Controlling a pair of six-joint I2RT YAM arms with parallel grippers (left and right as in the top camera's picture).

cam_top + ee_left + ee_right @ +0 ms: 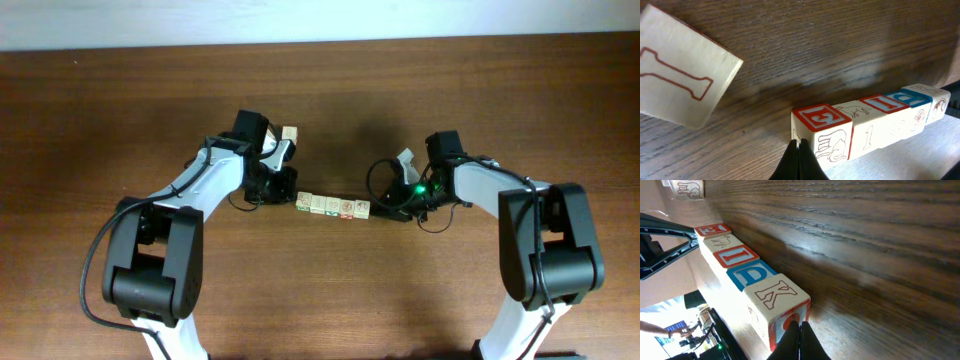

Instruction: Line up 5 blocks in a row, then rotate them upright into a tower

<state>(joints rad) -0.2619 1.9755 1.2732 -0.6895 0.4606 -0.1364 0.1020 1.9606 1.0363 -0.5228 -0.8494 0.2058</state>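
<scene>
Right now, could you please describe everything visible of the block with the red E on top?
The E block is a pale wooden cube: red-bordered top with a red E, an elephant outline on its side. It sits flat on the table at one end of the row, flush against the next block, the shut left gripper at its near corner.

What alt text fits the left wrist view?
Five blocks lie in a row on a wooden table, the shut left gripper at the near end by the E block. Another block sits apart, upper left.
</scene>
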